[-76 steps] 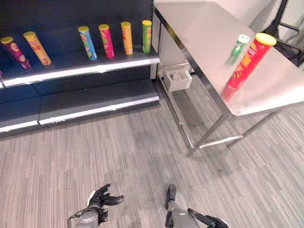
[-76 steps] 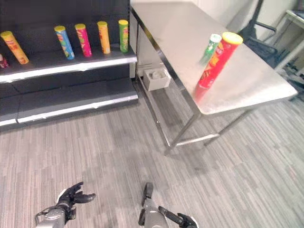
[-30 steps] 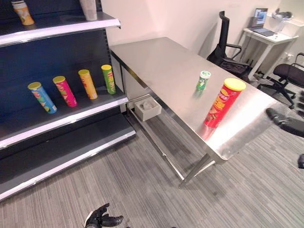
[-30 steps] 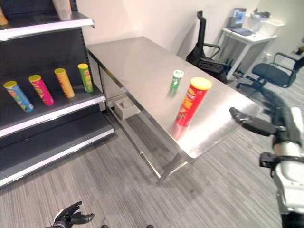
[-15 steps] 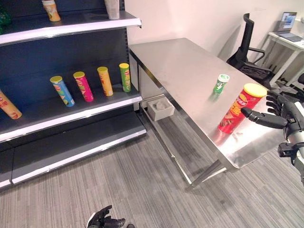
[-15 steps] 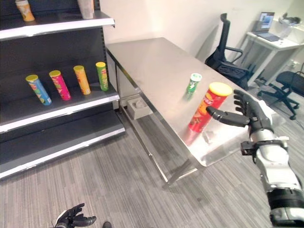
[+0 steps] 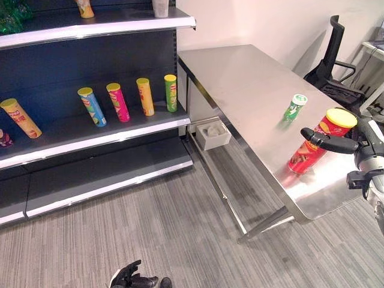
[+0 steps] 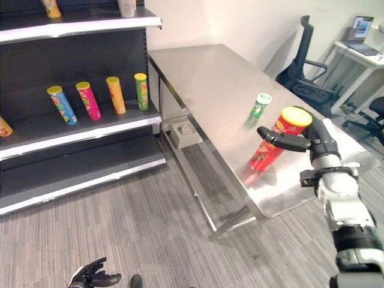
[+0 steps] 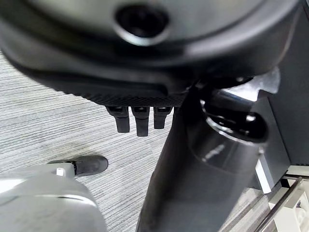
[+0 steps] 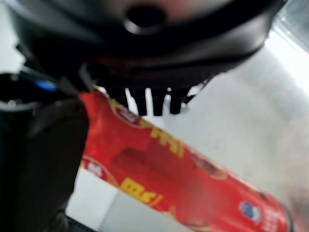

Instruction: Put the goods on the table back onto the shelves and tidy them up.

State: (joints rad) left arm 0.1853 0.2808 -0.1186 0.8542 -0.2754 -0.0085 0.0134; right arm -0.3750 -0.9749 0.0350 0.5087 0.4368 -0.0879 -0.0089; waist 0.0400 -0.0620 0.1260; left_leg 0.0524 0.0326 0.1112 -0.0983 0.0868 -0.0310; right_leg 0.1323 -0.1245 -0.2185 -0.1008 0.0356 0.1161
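My right hand (image 8: pixel 323 143) is at the right side of the frame, up against the tall red cardboard tube with a yellow lid (image 8: pixel 268 153). The tube stands upright on the brushed-steel table (image 7: pixel 240 78), near the table's lower right corner. My thumb (image 8: pixel 282 141) lies straight across the front of the tube just under the lid, and the rest of the hand sits behind it. In the right wrist view the tube runs through the gap between the thumb and the row of fingers (image 10: pixel 158 102). The hand is spread, with the fingers straight rather than wrapped round the tube. I cannot tell whether they touch it.

Up and to the left of the tube, apart from it, a small green can with a white lid (image 7: pixel 294 107) stands on the same table.

My left hand (image 7: pixel 127 278) hangs at the bottom edge, left of centre, over the grey striped carpet (image 7: pixel 180 228). Its fingers are loose and relaxed, and it holds nothing.

The dark shelving unit (image 7: pixel 108 135) takes up the left half of the frame. On its middle shelf four tubes stand in a row: a blue tube (image 7: pixel 92 107), a pink tube (image 7: pixel 117 103), an orange tube (image 7: pixel 144 96) and a green tube (image 7: pixel 171 93). A yellow-lidded orange tube (image 7: pixel 21 119) stands well apart at the far left. A small white box (image 7: pixel 212 133) sits under the table beside the shelf's end. A black office chair (image 7: pixel 336 60) is at the upper right.
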